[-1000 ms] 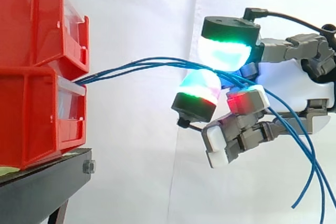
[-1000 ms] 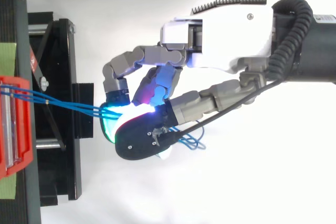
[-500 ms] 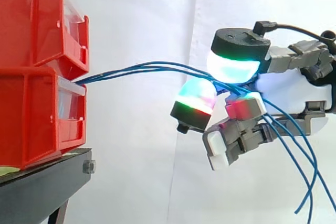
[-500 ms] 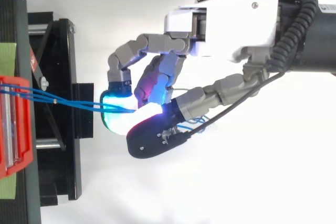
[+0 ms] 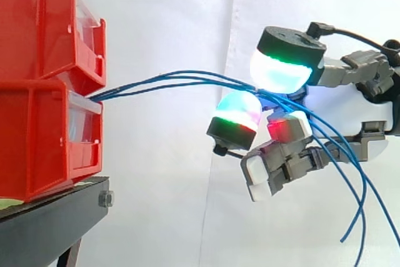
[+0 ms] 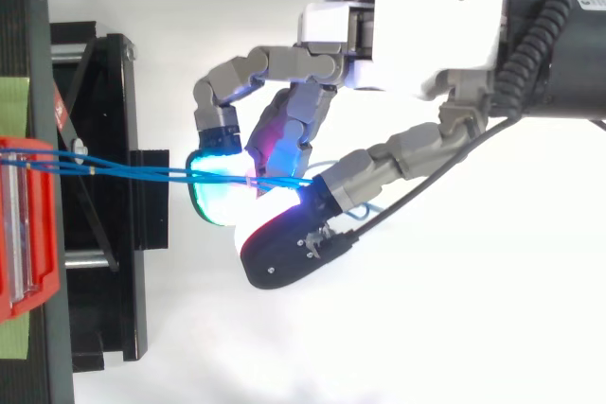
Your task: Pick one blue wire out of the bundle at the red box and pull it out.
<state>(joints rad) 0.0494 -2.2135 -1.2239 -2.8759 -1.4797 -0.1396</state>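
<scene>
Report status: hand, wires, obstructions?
Robot hand curled, pads pinching the blue wires. Wires span from lower red bin to hand, free ends dangling below the palm. Nothing blocking the pull path.

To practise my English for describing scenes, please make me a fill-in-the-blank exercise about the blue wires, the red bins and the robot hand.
The blue wires leave the ____ of two stacked red bins. The bins rest on a ____ stand. The wires run ____ two glowing pads of the hand. Past the hand their free ends hang ____.
Missing words: lower; black; between; down.
</scene>
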